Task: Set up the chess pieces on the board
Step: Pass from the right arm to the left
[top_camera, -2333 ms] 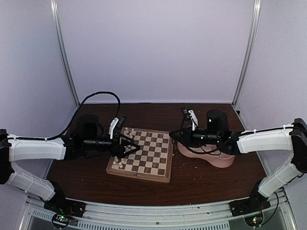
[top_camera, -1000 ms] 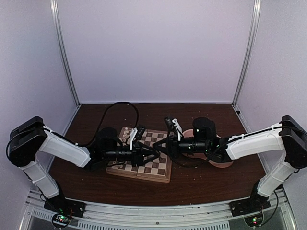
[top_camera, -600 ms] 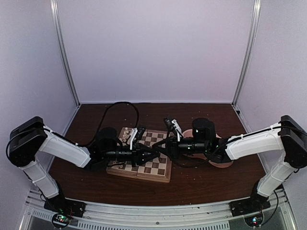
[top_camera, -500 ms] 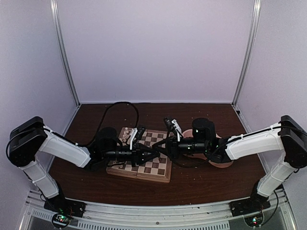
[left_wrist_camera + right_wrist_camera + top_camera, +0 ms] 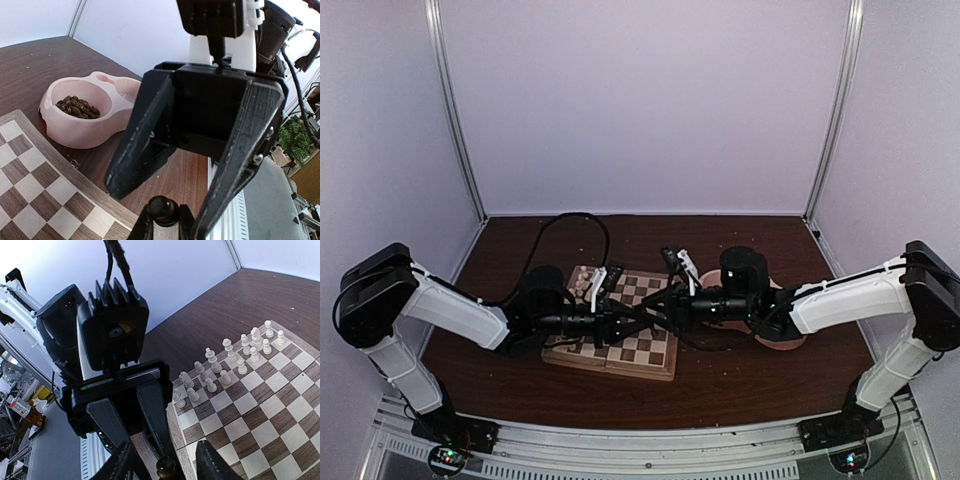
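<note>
Above the board (image 5: 252,437), mid-air between both arms | risk: dark piece (image 5: 160,209) could twist loose and drop among the cream pieces (image 5: 227,362) if it is pinched off-centre | left gripper (image 5: 632,322): closed tight on the piece | right gripper (image 5: 658,312): fingers partly spread, flanking it, apparently clear.

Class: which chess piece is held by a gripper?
The lone dark brown piece, pinched in the left gripper. The cream pieces all stand free on the board, untouched.
</note>
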Robot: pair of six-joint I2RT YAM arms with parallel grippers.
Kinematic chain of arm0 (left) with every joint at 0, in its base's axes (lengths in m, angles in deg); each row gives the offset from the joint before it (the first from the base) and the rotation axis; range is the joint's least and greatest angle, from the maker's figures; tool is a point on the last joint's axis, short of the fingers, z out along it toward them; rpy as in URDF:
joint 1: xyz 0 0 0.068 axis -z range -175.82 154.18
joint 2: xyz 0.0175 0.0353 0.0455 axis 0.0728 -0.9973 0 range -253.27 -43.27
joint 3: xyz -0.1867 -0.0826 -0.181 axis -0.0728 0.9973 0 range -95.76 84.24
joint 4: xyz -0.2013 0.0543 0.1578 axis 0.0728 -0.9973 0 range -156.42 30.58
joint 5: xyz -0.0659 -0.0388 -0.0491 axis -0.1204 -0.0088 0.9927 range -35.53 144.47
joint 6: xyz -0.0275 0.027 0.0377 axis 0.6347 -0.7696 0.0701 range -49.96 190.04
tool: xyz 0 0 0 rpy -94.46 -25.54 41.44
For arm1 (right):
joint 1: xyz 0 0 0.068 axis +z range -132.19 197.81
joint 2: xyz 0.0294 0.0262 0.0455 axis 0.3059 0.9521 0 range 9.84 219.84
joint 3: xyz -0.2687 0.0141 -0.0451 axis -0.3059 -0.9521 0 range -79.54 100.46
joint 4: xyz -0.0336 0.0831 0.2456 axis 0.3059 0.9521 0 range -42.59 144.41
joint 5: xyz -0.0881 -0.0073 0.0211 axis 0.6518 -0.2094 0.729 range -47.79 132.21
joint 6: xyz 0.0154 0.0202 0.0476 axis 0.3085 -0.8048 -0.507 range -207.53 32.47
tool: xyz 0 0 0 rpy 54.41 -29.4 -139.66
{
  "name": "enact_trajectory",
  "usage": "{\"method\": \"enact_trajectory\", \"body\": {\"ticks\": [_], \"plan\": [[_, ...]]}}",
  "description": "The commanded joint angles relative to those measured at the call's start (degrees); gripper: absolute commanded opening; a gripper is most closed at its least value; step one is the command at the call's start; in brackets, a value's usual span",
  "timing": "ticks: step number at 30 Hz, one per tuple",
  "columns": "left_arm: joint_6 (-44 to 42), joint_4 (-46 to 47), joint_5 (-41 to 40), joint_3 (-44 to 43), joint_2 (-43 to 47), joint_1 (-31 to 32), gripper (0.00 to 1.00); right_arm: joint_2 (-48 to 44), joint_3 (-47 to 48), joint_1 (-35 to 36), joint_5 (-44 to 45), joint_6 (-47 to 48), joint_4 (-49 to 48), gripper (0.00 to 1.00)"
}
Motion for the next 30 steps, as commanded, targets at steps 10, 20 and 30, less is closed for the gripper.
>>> {"method": "enact_trajectory", "body": {"ticks": [10,20,30], "plan": [[-0.44,-0.27,-3.56,1.34,5.11,-1.29,0.12,-2.04,-1.49,0.31,0.27,2.38,-1.38,0.57],[2.11,1.36,-4.74,4.02,9.21,-2.92,0.12,-1.18,-1.36,0.40,-1.80,2.48,-2.30,0.53],[4.74,5.56,-4.38,5.78,9.42,-3.79,0.12,-0.14,-0.58,0.71,-3.03,2.62,-2.18,0.46]]}}
